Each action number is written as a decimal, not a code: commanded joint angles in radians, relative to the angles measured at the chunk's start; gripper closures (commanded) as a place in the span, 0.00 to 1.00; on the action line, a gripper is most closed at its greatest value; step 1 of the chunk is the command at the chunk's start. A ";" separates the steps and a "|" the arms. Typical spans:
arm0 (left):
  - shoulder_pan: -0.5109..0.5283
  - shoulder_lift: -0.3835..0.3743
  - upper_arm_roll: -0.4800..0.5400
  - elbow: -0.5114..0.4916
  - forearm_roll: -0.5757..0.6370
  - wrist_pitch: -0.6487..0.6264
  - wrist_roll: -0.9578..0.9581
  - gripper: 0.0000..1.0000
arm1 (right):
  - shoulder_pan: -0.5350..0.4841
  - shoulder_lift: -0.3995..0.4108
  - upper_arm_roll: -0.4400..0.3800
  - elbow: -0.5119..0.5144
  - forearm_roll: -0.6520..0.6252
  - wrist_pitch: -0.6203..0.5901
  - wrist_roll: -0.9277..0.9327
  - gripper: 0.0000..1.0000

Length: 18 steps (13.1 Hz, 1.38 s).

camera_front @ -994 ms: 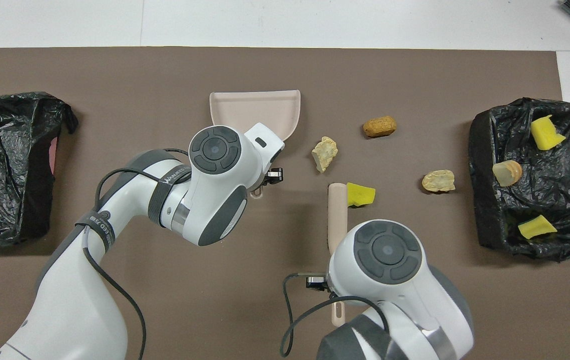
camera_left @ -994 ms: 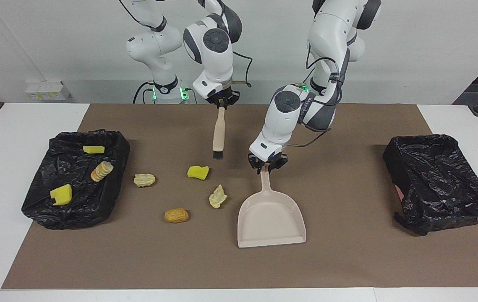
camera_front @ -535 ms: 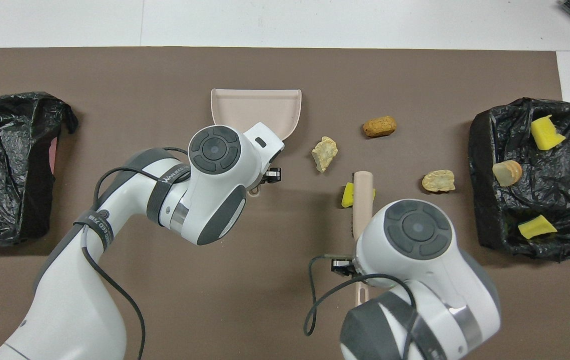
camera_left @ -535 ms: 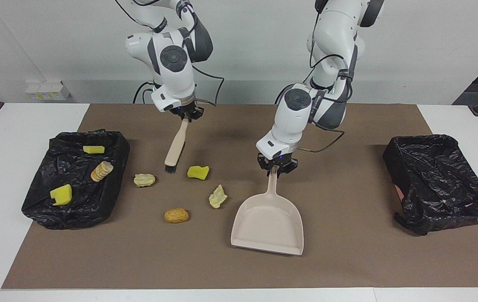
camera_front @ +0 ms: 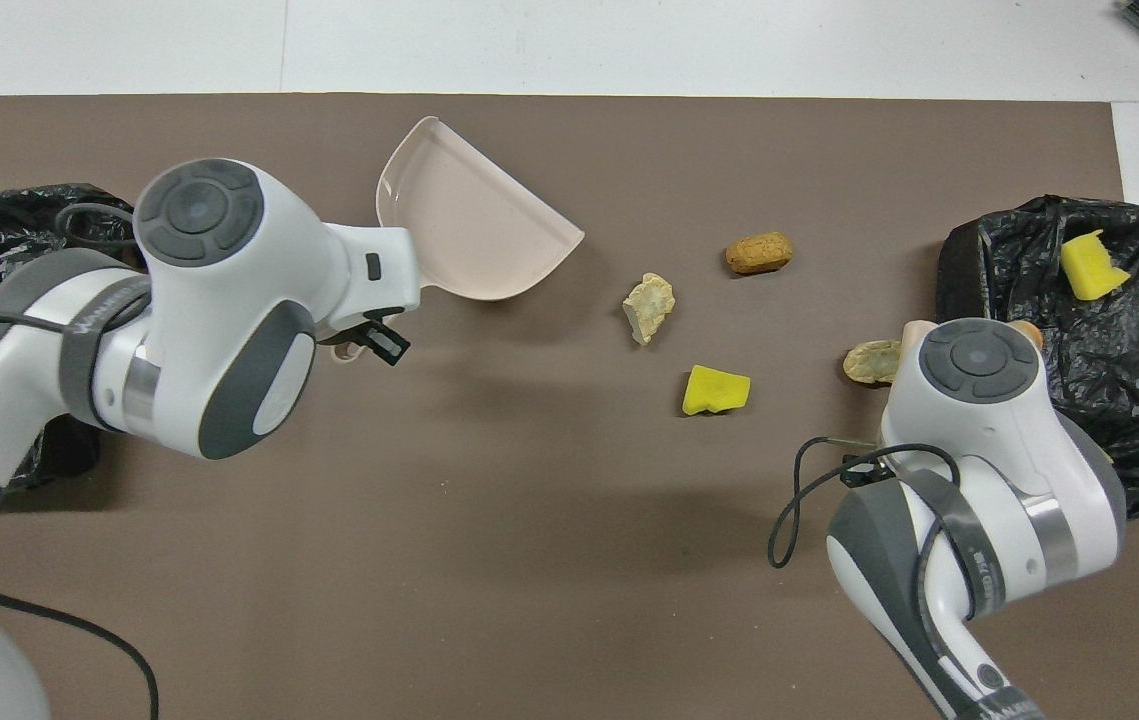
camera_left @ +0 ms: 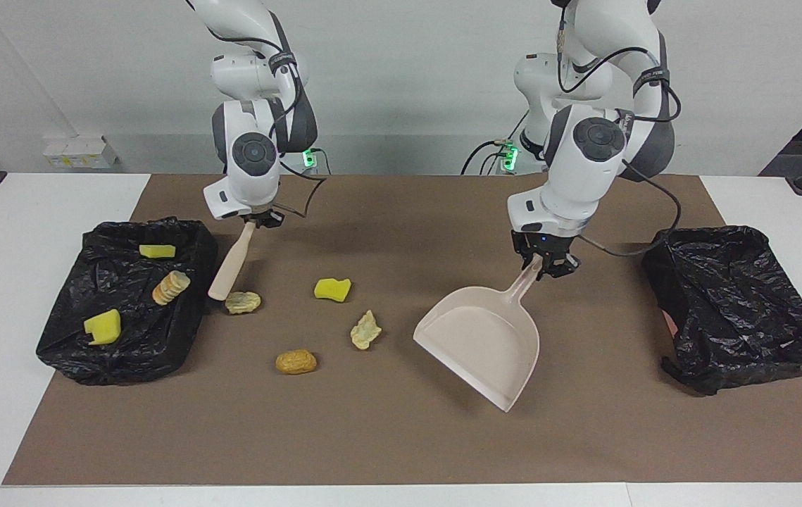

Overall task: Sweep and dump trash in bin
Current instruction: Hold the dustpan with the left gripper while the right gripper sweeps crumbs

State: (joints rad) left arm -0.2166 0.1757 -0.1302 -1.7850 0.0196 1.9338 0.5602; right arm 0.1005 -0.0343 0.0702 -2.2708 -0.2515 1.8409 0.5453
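The worktop (camera_left: 401,451) carries a brown mat; a black-lined bin (camera_left: 126,303) at the right arm's end already holds scraps; four pieces of trash lie beside it, the beige scrap (camera_left: 242,302) nearest; the left tool (camera_left: 543,262) grips the dustpan (camera_left: 481,341), tilted and lifted; the right tool (camera_left: 254,220) clamps the brush (camera_left: 226,271), head beside that scrap; I'd set the pan's lip flat first, then sweep each scrap away from the bin into it.
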 commanded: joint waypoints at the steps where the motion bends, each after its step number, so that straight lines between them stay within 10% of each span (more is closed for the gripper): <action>1: 0.028 -0.105 -0.009 -0.166 0.011 0.057 0.163 1.00 | -0.022 -0.021 0.019 -0.033 -0.020 0.037 -0.085 1.00; 6: 0.030 -0.200 -0.009 -0.373 0.013 0.178 0.308 1.00 | 0.024 0.088 0.022 0.040 0.082 0.121 -0.176 1.00; 18: -0.013 -0.182 -0.014 -0.410 0.013 0.201 0.179 1.00 | 0.307 0.300 0.046 0.307 0.385 0.247 -0.176 1.00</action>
State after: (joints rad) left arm -0.2054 0.0185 -0.1523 -2.1661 0.0200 2.1068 0.7601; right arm 0.3925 0.2490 0.1120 -1.9983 0.0784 2.0772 0.4045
